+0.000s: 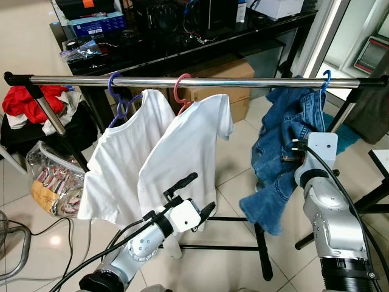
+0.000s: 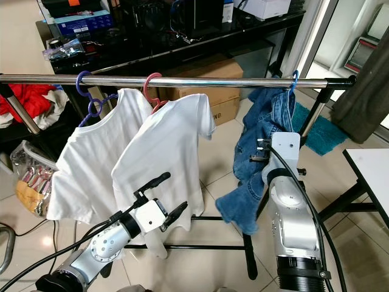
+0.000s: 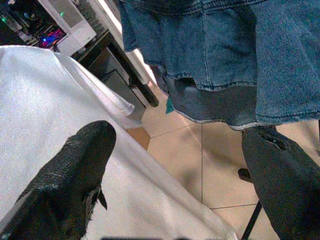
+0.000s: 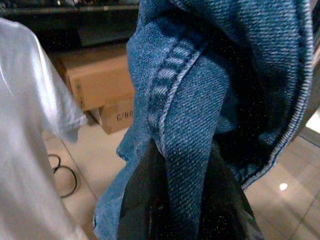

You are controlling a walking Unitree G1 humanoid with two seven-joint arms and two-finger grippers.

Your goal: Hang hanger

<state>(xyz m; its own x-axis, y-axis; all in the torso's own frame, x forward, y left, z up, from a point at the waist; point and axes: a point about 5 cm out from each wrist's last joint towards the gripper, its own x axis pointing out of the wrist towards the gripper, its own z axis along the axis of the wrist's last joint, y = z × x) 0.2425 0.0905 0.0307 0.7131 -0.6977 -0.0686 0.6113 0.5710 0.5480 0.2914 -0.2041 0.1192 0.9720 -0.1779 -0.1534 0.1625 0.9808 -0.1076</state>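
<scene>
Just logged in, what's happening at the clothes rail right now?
The right gripper is pinched on a fold of the denim garment, which hangs from a blue hanger hooked over the metal rail. The left gripper is open, low beside the white T-shirt on the pink hanger. Another white shirt hangs on a purple hanger.

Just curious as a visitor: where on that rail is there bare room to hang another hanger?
Bare rail runs between the pink hanger and blue hanger holding the jeans. It's crowded leftward, where the purple hanger sits close.
</scene>
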